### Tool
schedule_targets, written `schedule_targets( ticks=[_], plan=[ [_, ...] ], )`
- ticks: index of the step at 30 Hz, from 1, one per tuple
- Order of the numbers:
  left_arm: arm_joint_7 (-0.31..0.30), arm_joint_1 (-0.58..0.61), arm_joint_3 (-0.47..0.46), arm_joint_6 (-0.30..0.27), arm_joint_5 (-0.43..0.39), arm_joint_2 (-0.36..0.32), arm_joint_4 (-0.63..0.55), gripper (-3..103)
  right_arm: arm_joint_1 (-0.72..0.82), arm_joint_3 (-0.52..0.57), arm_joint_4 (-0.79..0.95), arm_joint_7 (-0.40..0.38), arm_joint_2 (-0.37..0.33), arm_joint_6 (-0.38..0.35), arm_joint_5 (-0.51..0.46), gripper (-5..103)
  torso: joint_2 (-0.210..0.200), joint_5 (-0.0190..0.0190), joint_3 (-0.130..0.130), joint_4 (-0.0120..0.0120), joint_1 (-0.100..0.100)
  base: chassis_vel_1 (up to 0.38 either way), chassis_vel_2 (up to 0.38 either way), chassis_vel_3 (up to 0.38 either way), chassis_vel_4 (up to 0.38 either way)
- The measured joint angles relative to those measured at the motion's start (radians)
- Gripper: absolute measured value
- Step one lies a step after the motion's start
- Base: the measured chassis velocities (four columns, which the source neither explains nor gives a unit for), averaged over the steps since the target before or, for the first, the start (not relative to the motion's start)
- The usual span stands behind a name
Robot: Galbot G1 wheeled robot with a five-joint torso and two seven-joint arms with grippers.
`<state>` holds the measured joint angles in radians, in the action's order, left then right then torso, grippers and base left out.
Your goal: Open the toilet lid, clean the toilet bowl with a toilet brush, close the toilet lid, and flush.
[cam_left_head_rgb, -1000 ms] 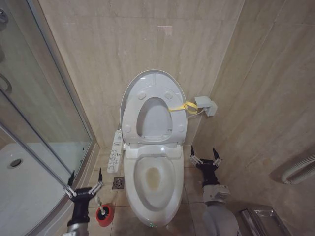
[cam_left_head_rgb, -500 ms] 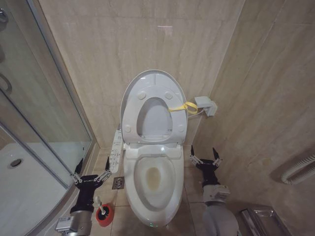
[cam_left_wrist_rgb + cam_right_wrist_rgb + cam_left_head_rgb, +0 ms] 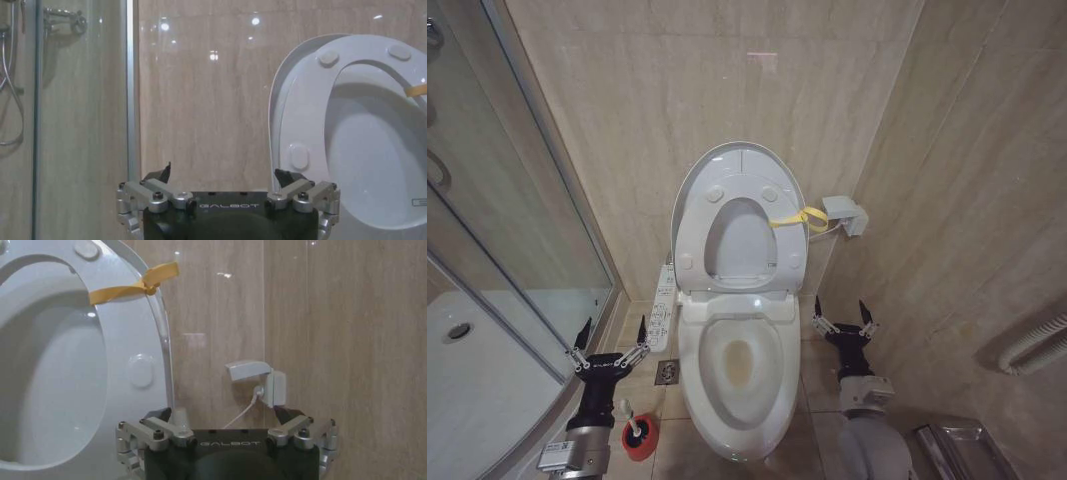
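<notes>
Since the earlier frame the left end effector (image 3: 608,347) has risen slightly; its fingers are spread wide, holding nothing, above the toilet brush (image 3: 632,422) standing in its red holder (image 3: 640,438) on the floor. Right end effector (image 3: 845,317) hangs wide apart beside the toilet bowl (image 3: 739,365). Toilet lid (image 3: 739,165) stands raised against the wall, seat (image 3: 692,225) up with it
</notes>
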<state>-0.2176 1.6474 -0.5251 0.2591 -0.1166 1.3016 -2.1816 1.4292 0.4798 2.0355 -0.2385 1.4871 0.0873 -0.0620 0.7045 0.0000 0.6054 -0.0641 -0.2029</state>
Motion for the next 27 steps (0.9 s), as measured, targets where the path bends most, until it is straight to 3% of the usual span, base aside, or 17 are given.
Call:
schedule_targets(
  ticks=[5, 27],
  plan=[
    [0.007, -0.003, -0.005, 0.026, 0.009, 0.000, 0.023, 100, 0.000, 0.000, 0.000, 0.000, 0.000, 0.000, 0.000, 100, 0.000, 0.0000, 0.000, 0.0000, 0.000, 0.000, 0.000, 0.000, 0.000],
    [0.006, -0.003, -0.006, 0.027, 0.008, 0.001, 0.025, 100, 0.000, 0.000, 0.000, 0.000, 0.000, 0.000, 0.000, 100, 0.000, 0.0000, 0.000, 0.0000, 0.000, 0.000, 0.000, 0.000, 0.000]
  ],
)
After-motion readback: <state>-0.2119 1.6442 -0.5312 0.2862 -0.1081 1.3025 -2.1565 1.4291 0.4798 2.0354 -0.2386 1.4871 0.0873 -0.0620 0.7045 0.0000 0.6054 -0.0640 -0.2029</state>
